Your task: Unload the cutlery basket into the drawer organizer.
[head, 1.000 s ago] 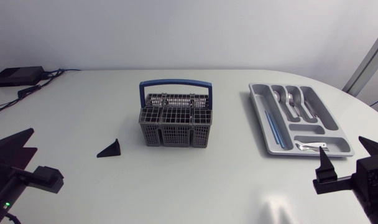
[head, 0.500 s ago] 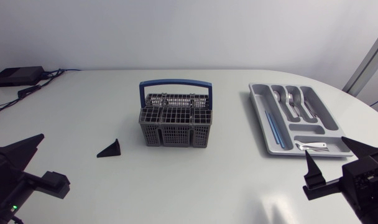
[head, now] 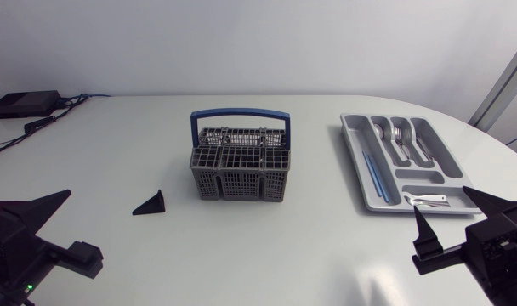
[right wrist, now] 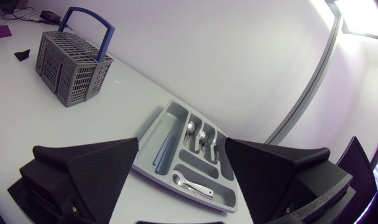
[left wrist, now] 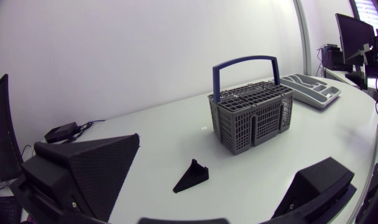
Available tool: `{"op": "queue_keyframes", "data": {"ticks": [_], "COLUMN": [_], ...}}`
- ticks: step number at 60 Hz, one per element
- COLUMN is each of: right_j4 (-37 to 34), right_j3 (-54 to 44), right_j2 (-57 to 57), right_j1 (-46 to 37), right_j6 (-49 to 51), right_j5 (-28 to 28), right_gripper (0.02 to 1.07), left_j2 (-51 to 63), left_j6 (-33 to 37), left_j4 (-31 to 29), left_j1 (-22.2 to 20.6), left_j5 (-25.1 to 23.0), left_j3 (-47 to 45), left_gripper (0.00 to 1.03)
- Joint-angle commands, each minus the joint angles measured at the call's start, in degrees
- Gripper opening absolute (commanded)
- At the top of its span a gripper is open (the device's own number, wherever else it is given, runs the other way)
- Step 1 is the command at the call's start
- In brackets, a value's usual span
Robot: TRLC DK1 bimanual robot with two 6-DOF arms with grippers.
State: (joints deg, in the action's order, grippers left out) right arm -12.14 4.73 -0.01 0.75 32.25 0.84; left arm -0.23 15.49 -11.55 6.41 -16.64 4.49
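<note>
Head view | grey basket (head: 239, 174), blue handle (head: 239, 111) | left end effector (head: 78, 225), right end effector (head: 442, 201) wide

Head view: we look down from above the counter (head: 267, 246), taking in most of it.
Left wrist view: we sit low, facing across to the basket (left wrist: 251, 121) (fairly close).
Right wrist view: higher, angled down at the organizer (right wrist: 189, 155).
Shared: all three show basket and organizer.

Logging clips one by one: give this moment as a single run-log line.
left gripper: open, empty | right gripper: open, empty, by organizer | basket: mid-table, nothing showing above rim | organizer: cutlery in compartments
</note>
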Motion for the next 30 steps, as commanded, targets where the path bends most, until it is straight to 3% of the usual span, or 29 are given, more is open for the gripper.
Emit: {"op": "queue_keyframes", "data": {"ticks": [1,15,30], "right_j4": [-0.69,-0.69,-0.6], "right_j3": [-1.3,-1.3,-1.3], "right_j2": [-0.25,-0.34,-0.34], "right_j1": [0.39,-3.74,-3.48], "right_j6": [0.62,0.71,-0.35], "right_j5": [-0.49,-0.4,-0.49], "right_gripper": [1.02,1.02,1.02], "left_j2": [-0.56,-0.56,-0.65], "left_j6": [1.3,1.13,-8.37], "left_j4": [-0.49,-0.67,-0.49], "left_j1": [0.88,1.14,1.76], "left_j5": [-0.41,-0.32,-0.06], "left_j3": [-1.06,-0.98,-0.98], "left_gripper": [0.99,0.99,0.99]}}
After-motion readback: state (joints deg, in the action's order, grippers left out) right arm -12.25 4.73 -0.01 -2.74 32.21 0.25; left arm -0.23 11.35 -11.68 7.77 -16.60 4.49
